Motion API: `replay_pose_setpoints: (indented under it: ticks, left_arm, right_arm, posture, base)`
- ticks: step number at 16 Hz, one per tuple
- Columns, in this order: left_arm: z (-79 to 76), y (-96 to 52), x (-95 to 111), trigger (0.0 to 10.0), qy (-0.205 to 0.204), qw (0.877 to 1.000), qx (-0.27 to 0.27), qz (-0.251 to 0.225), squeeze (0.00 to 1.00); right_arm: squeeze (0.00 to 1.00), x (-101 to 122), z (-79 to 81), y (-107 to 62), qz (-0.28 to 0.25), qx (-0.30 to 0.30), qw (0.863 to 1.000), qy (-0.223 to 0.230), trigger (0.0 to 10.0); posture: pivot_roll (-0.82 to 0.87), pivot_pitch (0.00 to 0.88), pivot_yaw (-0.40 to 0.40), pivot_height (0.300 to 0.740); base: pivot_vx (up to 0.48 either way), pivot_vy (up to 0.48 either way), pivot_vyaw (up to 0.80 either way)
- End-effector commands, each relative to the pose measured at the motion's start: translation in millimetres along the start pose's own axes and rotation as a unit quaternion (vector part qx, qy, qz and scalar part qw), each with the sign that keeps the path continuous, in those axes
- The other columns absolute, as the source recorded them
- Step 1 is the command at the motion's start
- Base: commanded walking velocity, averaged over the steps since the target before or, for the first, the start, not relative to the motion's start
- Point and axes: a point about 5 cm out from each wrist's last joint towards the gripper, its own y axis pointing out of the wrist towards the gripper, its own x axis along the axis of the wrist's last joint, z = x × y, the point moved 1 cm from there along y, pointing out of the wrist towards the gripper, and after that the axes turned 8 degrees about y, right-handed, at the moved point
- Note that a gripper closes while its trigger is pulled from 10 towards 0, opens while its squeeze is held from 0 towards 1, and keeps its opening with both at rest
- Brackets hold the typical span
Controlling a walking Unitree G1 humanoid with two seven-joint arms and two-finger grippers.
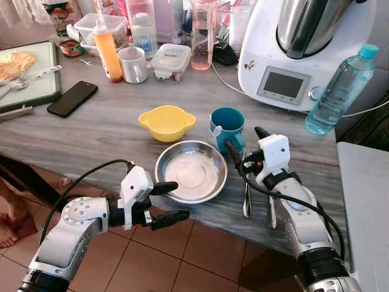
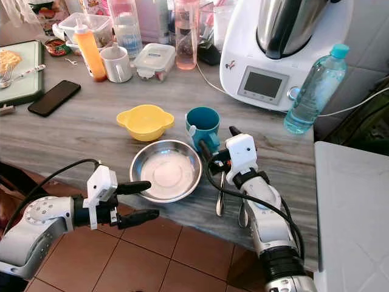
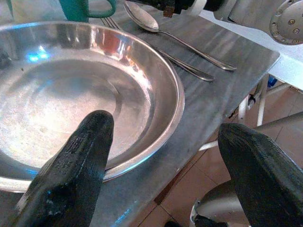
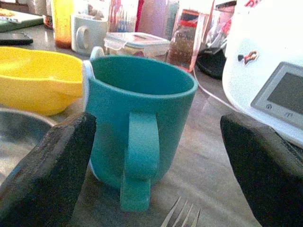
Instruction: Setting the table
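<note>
A steel bowl sits near the table's front edge, with a yellow bowl and a teal mug just behind it. A fork and a spoon lie to the right of the steel bowl. My left gripper is open at the table edge; one finger reaches over the steel bowl's near rim and the other is out past the table's front edge. My right gripper is open, a short way from the mug on its handle side, above the fork's tines.
A white kitchen machine and a water bottle stand at the back right. A phone, a cutting board, an orange bottle, a white mug and containers crowd the back left. A white counter adjoins on the right.
</note>
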Motion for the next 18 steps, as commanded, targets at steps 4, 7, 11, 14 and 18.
replay_pose_setpoints:
  ticks: [4,7,11,14,18]
  left_arm:
    - [-0.5,-2.1,11.6,10.0,0.013,1.0,0.004,0.001,0.0]
    - [-1.0,0.5,20.8,10.0,0.018,1.0,0.007,-0.011,0.0]
    - [3.6,0.4,32.8,10.0,0.023,0.999,0.022,-0.027,0.0]
    - [11.1,1.7,50.4,10.0,0.03,0.996,0.058,-0.061,0.0]
    - [15.2,7.5,66.2,10.0,0.04,0.985,0.128,-0.107,0.0]
  right_arm:
    - [1.0,20.4,-1.3,-1.7,-0.038,-0.015,0.999,-0.018,10.0]
    - [1.0,33.4,1.1,-6.8,-0.058,-0.022,0.998,-0.028,10.0]
    - [1.0,48.8,10.8,-17.7,-0.084,-0.031,0.995,-0.041,10.0]
    - [1.0,51.5,12.9,-29.8,-0.088,-0.053,0.994,-0.042,10.0]
    - [1.0,55.9,8.2,-55.6,-0.087,-0.114,0.988,-0.057,10.0]
  posture:
    - [0.17,0.138,-0.005,0.74]
    - [0.17,0.136,-0.007,0.74]
    - [0.17,0.125,-0.013,0.74]
    - [0.17,0.118,-0.016,0.74]
    - [0.18,0.094,-0.036,0.74]
  base:
    - [0.0,0.0,0.0]
    - [0.0,0.0,0.0]
    - [0.0,0.0,0.0]
    - [0.0,0.0,0.0]
    - [0.0,0.0,0.0]
